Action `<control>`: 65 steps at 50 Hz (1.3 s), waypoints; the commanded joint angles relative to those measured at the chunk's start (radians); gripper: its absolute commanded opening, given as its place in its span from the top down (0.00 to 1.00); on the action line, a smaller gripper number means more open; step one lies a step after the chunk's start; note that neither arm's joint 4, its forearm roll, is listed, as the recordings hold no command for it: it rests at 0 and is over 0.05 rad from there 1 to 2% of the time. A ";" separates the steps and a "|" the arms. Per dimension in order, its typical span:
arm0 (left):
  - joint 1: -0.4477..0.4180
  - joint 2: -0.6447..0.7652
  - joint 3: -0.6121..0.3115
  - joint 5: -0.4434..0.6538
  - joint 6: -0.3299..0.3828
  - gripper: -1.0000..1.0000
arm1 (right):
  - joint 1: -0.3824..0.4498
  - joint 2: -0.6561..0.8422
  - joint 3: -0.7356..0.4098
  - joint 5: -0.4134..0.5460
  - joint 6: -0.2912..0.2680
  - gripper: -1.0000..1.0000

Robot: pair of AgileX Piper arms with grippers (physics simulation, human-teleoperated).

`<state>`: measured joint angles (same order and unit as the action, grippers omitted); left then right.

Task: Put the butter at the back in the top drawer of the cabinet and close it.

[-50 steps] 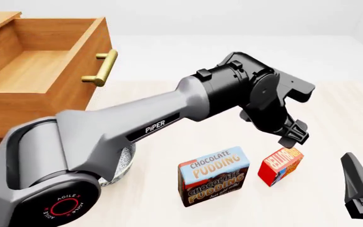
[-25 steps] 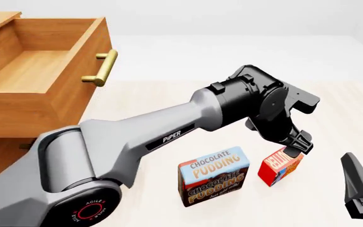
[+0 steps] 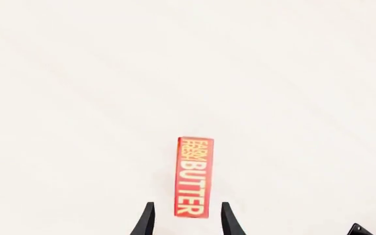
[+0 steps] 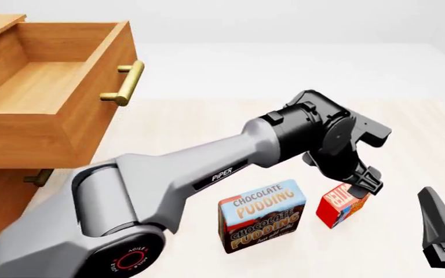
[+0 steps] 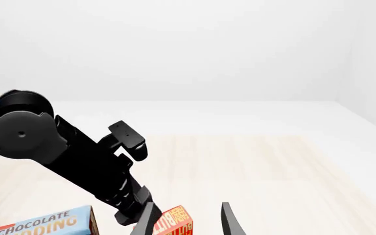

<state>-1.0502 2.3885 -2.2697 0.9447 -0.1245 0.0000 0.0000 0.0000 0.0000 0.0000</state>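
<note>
The butter (image 4: 340, 207), a small red box with yellow lettering, stands on edge on the table to the right of the pudding box. My left gripper (image 4: 365, 185) points down over its top end. In the left wrist view the butter (image 3: 195, 176) lies between the fingers of that open gripper (image 3: 188, 205), with a gap on each side. The cabinet (image 4: 6, 191) stands at the far left, and its top drawer (image 4: 53, 87) is pulled out and empty. My right gripper (image 4: 439, 231) waits open at the lower right; in its own view it (image 5: 188, 205) holds nothing and faces the butter (image 5: 175, 223).
A blue-and-brown Chocolate Pudding box (image 4: 263, 215) stands just left of the butter. The left arm's long black link (image 4: 207, 168) crosses the table from the lower left. A brass handle (image 4: 126, 84) juts from the open drawer's front.
The left arm has reached further right and lower. Its gripper has come down from above the butter until the fingers straddle the box's top. The right gripper has stayed put.
</note>
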 commanded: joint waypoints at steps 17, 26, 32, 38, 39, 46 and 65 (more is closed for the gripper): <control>-0.018 0.071 -0.071 0.025 -0.016 0.00 | 0.000 0.000 0.000 0.000 0.000 0.00; -0.019 0.089 -0.089 0.032 -0.015 0.00 | 0.000 0.000 0.000 0.000 0.000 0.00; -0.024 0.095 -0.102 0.037 -0.021 0.00 | 0.000 0.000 0.000 0.000 0.000 0.00; -0.021 0.097 -0.100 0.036 -0.019 0.00 | 0.000 0.000 0.000 0.000 0.000 0.00; -0.021 0.097 -0.100 0.036 -0.019 0.00 | 0.000 0.000 0.000 0.000 0.000 0.00; -0.024 0.104 -0.106 0.038 -0.024 0.00 | 0.000 0.000 0.000 0.000 0.000 0.00; -0.025 0.107 -0.099 0.031 -0.027 0.00 | 0.000 0.000 0.000 0.000 0.000 0.00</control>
<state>-1.0738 2.4950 -2.3738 0.9795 -0.1492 0.0000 0.0000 0.0000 0.0000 0.0000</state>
